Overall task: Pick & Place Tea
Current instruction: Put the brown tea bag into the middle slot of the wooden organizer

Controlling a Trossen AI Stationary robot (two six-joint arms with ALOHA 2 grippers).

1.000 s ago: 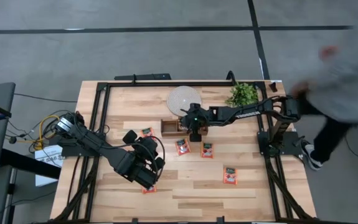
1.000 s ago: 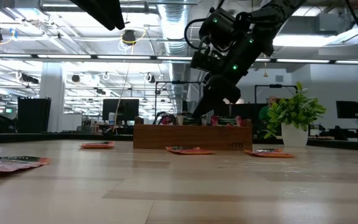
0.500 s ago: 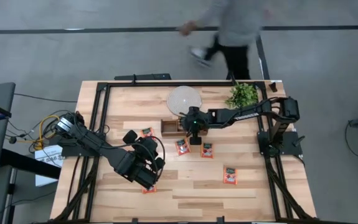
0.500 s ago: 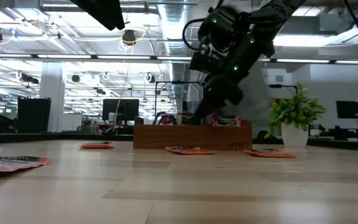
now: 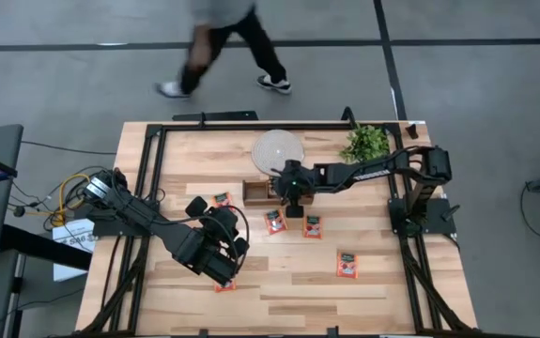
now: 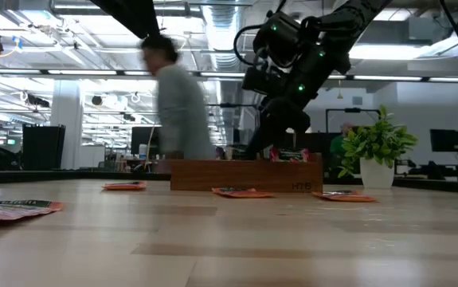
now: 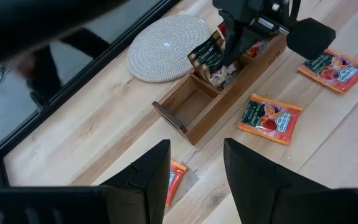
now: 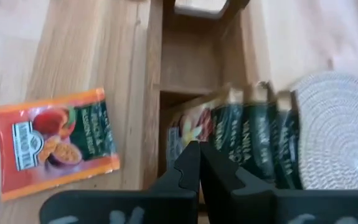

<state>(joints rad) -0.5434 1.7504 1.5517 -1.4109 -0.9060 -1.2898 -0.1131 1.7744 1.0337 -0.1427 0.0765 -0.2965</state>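
The brown wooden tray [image 5: 258, 192] lies near the table's far middle. Several tea sachets [image 8: 244, 144] with dark green bands stand upright in its middle compartment. More orange sachets lie flat on the table [image 5: 274, 222] [image 5: 313, 225] [image 5: 347, 265] [image 5: 221, 199], and one [image 5: 224, 284] lies by my left arm. My right gripper [image 8: 196, 163] is shut and reaches down into the tray's middle compartment [image 7: 225, 65] beside the standing sachets. My left gripper [image 7: 197, 177] hovers open above the table's near left part, facing the tray, with nothing between its fingers. My right gripper's shut fingers [image 7: 233, 46] slant down from the table's right side into the tray's middle compartment, right against the row of standing sachets [image 7: 208, 57]. The fingertips themselves cover the spot, so I cannot tell whether they touch a sachet.
A round woven disc [image 5: 278, 150] lies just beyond the tray, and a small potted plant [image 5: 366, 142] stands at the far right. The tray's end compartment [image 7: 194, 107] toward the left is hollow. A person [image 6: 179, 112] walks past beyond the table's far edge.
Both arms have kept still. A person beyond the far edge has walked from the right side across to the left.
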